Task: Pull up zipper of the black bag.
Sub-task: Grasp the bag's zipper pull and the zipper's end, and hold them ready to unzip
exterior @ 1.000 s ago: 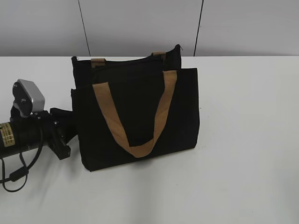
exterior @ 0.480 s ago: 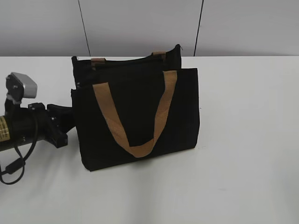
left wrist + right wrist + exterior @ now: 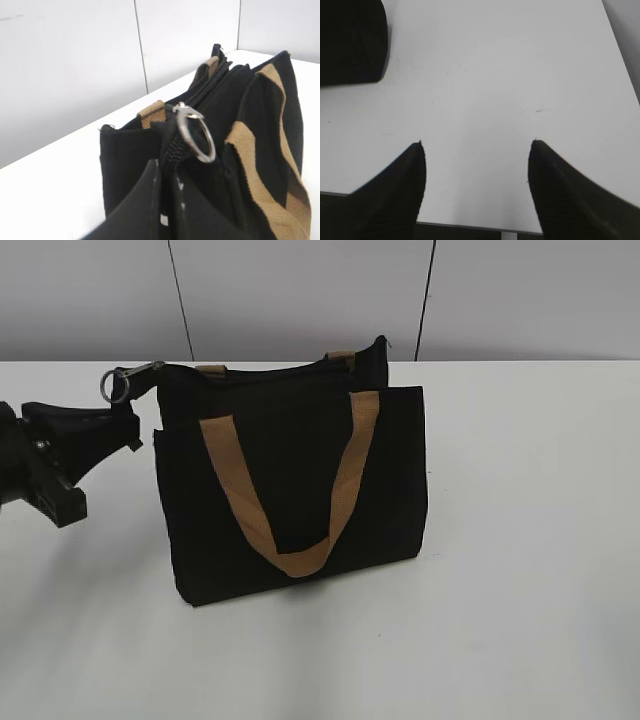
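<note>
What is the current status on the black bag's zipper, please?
Left gripper shut on the zipper tape at the bag's left end. Right gripper open, idle over bare table. Black bag upright. Nothing in the way.

Matte black left gripper (image 3: 120,420), smooth tapered black jaws, no markings visible

Black fabric across the whole bag (image 3: 300,490), plain, unpatterned. Tan webbing handle (image 3: 290,490) looping over that black front, a finely woven texture on the strap in the left wrist view; a second tan strap stub (image 3: 210,370) at the bag's rear top edge. Black zipper tape (image 3: 172,147) ending in a silvery metal ring (image 3: 197,135) at the bag's left top corner. Black left gripper (image 3: 125,425) beside it; black right gripper (image 3: 475,175) fingers. White table (image 3: 530,540) beneath the bag; pale grey wall (image 3: 300,300) behind, crossed by thin dark seams.
</note>
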`<action>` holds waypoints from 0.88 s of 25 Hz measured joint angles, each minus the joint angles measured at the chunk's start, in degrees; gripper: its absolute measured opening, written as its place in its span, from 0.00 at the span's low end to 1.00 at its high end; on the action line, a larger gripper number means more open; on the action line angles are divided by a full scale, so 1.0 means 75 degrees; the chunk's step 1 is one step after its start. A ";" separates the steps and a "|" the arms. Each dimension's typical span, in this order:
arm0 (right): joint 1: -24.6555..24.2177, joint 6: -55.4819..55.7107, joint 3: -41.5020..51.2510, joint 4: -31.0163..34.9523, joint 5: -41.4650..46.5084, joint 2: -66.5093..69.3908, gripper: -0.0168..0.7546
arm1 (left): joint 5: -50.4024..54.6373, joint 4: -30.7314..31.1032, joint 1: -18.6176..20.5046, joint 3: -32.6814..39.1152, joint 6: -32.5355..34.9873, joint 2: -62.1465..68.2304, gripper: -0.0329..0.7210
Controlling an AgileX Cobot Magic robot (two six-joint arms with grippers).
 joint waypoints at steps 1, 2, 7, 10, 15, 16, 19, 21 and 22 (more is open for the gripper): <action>0.0000 0.0000 0.0000 0.0000 0.0000 0.0000 0.67 | 0.0000 0.0000 0.0000 0.0055 0.0000 -0.0268 0.04; 0.0000 0.0000 0.0000 0.0000 0.0000 0.0000 0.67 | 0.0021 0.0018 0.0000 0.0104 0.0000 -0.0522 0.04; 0.0000 0.0000 0.0000 0.0000 0.0000 0.0000 0.67 | 0.0444 0.0100 0.0000 0.0214 0.0000 -0.1299 0.04; 0.0000 0.0000 0.0000 0.0000 0.0000 0.0000 0.67 | 0.0734 0.0100 0.0000 0.0214 0.0000 -0.1357 0.04; 0.0000 0.0000 0.0000 0.0000 0.0000 0.0000 0.67 | 0.0802 0.0091 0.0000 0.0214 0.0000 -0.1357 0.04; 0.0000 0.0000 0.0000 0.0000 0.0000 0.0000 0.67 | 0.0802 0.0091 0.0000 0.0214 0.0000 -0.1357 0.04; 0.0000 0.0000 0.0000 0.0000 0.0000 0.0000 0.67 | 0.0701 0.0067 0.0000 0.0214 0.0000 -0.1357 0.04; 0.0000 0.0000 0.0000 0.0000 0.0000 0.0000 0.67 | 0.0443 -0.0062 0.0000 0.0214 0.0000 -0.1357 0.04; 0.0000 0.0000 0.0000 0.0000 0.0000 0.0000 0.67 | 0.0282 -0.0154 0.0000 0.0214 0.0000 -0.1357 0.04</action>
